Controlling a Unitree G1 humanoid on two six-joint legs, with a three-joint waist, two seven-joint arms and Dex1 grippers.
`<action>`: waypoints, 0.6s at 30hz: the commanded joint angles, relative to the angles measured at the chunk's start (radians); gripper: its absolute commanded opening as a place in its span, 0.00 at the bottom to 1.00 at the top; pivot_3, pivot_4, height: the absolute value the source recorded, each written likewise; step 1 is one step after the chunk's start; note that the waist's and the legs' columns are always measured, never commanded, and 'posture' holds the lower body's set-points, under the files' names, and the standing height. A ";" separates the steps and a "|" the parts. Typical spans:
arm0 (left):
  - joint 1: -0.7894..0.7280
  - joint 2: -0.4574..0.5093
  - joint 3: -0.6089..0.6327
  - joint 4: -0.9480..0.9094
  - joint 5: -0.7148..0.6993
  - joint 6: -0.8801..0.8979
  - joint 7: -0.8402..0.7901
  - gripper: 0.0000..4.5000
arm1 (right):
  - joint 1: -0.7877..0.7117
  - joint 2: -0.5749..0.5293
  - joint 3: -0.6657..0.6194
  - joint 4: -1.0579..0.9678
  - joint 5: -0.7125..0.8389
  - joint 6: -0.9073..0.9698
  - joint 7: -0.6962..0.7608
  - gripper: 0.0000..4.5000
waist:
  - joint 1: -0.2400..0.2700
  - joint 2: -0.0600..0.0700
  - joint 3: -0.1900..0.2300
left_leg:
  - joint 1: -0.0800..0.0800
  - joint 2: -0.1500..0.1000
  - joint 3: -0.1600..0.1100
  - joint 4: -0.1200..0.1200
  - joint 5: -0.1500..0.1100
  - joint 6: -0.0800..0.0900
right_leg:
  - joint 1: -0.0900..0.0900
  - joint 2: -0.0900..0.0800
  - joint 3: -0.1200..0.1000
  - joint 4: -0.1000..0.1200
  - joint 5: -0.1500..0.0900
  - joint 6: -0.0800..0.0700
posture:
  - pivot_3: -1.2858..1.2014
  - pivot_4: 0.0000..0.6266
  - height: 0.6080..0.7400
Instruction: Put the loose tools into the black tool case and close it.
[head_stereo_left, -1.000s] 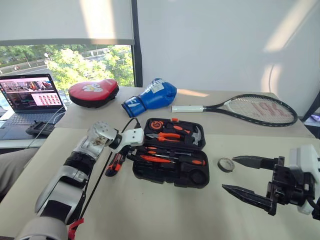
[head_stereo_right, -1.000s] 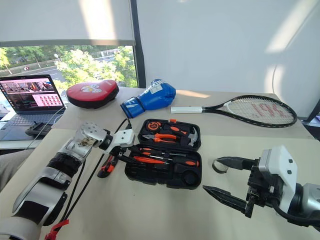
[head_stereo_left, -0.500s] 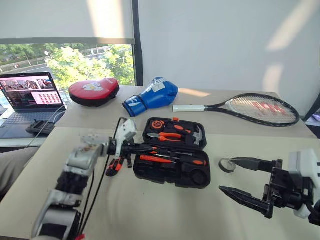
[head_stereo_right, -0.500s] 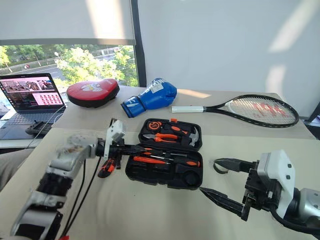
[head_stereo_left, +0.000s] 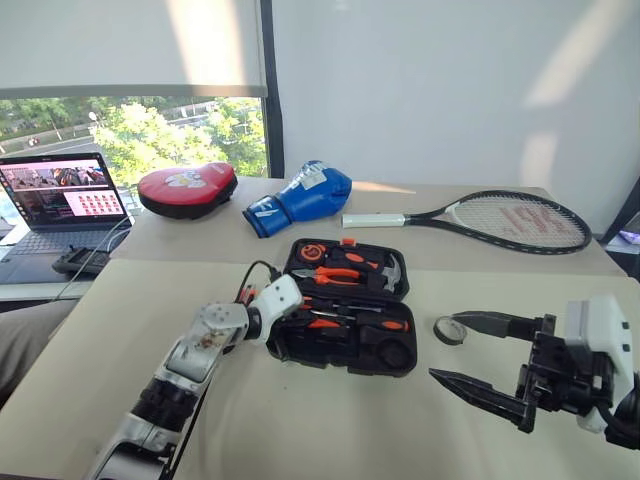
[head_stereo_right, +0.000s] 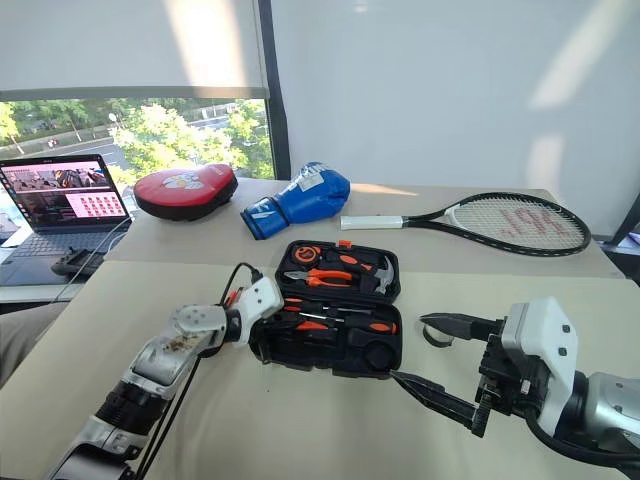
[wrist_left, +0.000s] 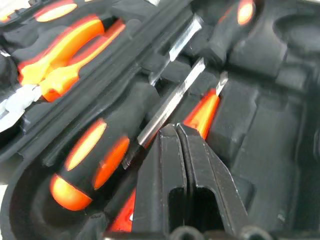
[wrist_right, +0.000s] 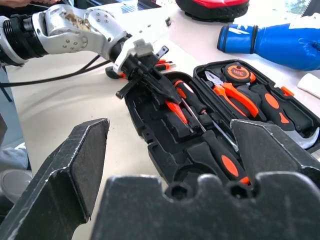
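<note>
Your left gripper reaches into the open case mid-table, its fingers pressed together, holding nothing visible. Your right gripper hovers right of the case, fingers spread wide, empty, beside the tape roll.

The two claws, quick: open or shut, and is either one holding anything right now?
Left claw: shut, nothing visibly between its fingers, tips inside the black tool case.
Right claw: open, holding nothing.

Left gripper jaws closed; right gripper jaws spread.
</note>
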 joint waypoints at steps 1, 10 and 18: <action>0.067 0.029 -0.040 0.085 0.037 0.026 -0.014 0.02 | 0.001 0.006 -0.003 -0.019 0.001 0.001 -0.007 1.00 | -0.001 0.004 -0.004 | 0.000 0.000 0.000 0.000 0.000 0.000 | 0.000 0.000 0.000 0.000 0.000 0.000 | 0.52 0.24 1.00; 0.038 -0.036 0.381 -0.182 -0.451 0.399 0.070 0.13 | -0.040 0.008 0.051 0.006 -0.009 -0.019 0.020 1.00 | -0.007 0.001 -0.004 | -0.008 0.001 0.000 0.000 0.002 -0.003 | -0.009 0.003 0.001 0.003 -0.001 0.003 | 0.52 0.24 1.00; 0.162 0.074 0.547 -0.539 -0.419 0.744 0.446 0.78 | -0.124 0.001 0.117 0.088 -0.049 -0.036 0.103 1.00 | -0.009 -0.002 -0.002 | -0.011 -0.002 0.001 -0.001 0.004 -0.009 | -0.012 0.006 0.001 0.003 0.000 0.000 | 0.52 0.24 1.00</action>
